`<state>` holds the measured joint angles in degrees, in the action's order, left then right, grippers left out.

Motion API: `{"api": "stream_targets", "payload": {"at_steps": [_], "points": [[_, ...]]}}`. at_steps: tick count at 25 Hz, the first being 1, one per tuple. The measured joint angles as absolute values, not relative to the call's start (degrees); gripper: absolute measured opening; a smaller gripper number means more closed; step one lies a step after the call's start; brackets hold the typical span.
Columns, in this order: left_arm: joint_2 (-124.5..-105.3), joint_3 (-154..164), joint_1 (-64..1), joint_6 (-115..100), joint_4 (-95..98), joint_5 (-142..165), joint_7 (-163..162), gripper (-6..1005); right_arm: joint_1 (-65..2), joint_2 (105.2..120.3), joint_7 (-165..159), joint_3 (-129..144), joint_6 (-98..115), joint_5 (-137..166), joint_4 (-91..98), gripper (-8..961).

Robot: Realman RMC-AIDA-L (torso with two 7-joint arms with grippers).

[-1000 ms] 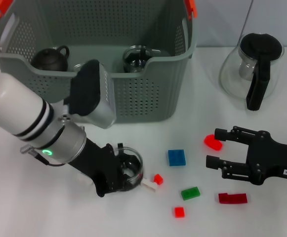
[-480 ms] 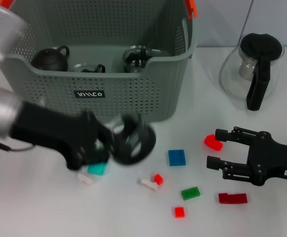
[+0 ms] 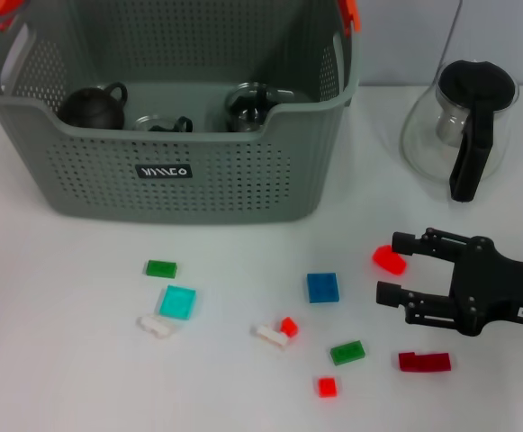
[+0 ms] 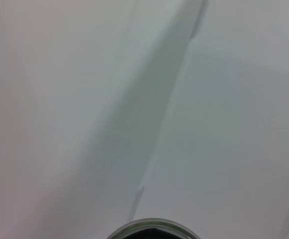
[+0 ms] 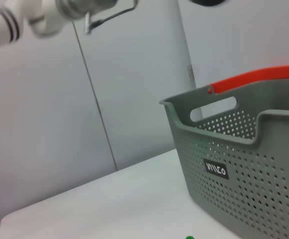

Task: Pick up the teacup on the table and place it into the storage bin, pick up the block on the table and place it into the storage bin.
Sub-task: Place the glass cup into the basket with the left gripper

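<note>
The grey storage bin [image 3: 180, 135] stands at the back of the white counter [image 3: 63, 360], its black label facing forward, and it holds a dark round teapot [image 3: 90, 106], a small glass piece with a black handle [image 3: 157, 124] and a glass vessel with a metal insert [image 3: 252, 103]. The left hand is out of the head view; the right wrist view shows the left arm [image 5: 30, 17] raised high above the counter, and the left wrist view shows only the rim of a glass teacup [image 4: 154, 230] at its edge against a pale blurred backdrop, with that hand's grip closed on the teacup. The right hand [image 3: 394, 273] rests low over the counter at the right with its black fingers spread apart and empty, a red block [image 3: 388, 260] lying just beside the upper finger. Scattered in front of the bin are a blue block [image 3: 322, 287], a teal block [image 3: 177, 301], a small green block [image 3: 161, 268], another green block [image 3: 347, 352], a dark red block [image 3: 424, 361] and a few small red and white pieces. A glass coffee pot [image 3: 464, 121] with a black handle stands at the far right.
</note>
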<state>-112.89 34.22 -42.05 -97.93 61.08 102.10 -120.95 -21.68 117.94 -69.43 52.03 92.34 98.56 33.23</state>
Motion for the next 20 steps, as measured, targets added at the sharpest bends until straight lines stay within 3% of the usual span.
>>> {"api": "stream_targets", "payload": {"at_steps": [4, 10, 20], "points": [[-110.71, 39.79, -49.50, -89.90, 59.15, 115.59, -132.74, 97, -21.65, 118.24, -69.43, 52.03, 92.36, 98.76, 33.22, 820], [-110.18, 46.78, -57.66, -76.95, 46.08, 131.23, -139.23, 109, -21.62, 118.24, -69.43, 52.09, 92.36, 98.79, 33.11, 819], [-111.07, 48.68, -58.11, -69.56, 39.19, 141.18, -141.44, 128, -21.53, 118.05, -69.43, 52.28, 92.44, 98.79, 33.12, 819]]}}
